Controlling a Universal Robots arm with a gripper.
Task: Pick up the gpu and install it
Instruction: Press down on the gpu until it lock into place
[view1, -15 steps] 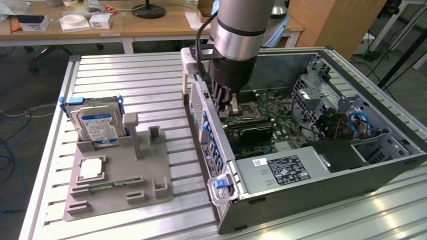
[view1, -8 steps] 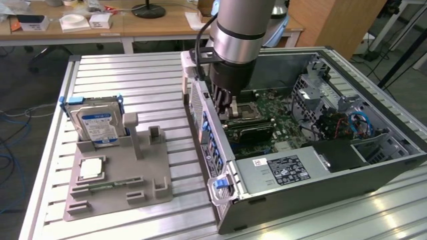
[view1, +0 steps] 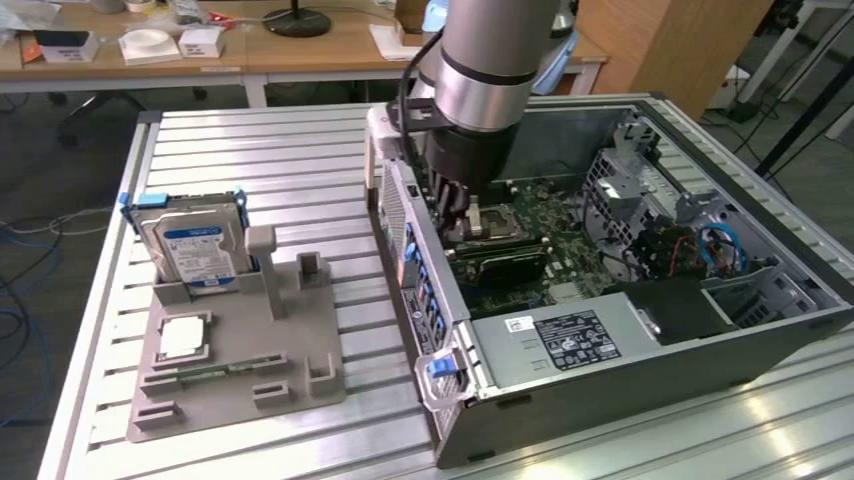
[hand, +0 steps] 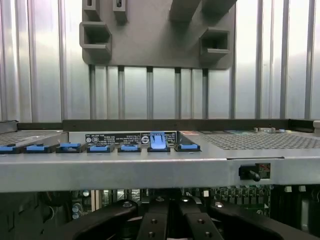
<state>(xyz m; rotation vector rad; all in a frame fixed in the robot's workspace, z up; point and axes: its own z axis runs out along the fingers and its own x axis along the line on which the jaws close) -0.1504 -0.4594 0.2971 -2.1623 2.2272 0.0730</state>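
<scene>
**Tool down inside the case, gpu hard to pick out**

I cannot place the gpu with certainty from where I stand. A dark oblong piece sits on the motherboard just under the tool, a little toward the near end of the case. It may be the card, but I would not swear to it. Its long axis runs across the case, from the rear panel on the exterior view's left toward the drive bays on the right. If it is the card, it lies right below the tool and slightly nearer the camera than the fingertips.

The tool's fingers are drawn fully together. In the wrist view the tool shows dark linkages closed in on each other above the board. Whether they pinch a thin edge or nothing, I cannot tell.

The arm comes straight down into the open case, close to the rear panel with its row of blue clips.

Outside the case, well apart on the exterior view's left, a grey holder lies on the ribbed tabletop. A hard drive stands in it, and two upright posts beside the drive carry nothing. From that I judge the card is already out of the holder.
</scene>
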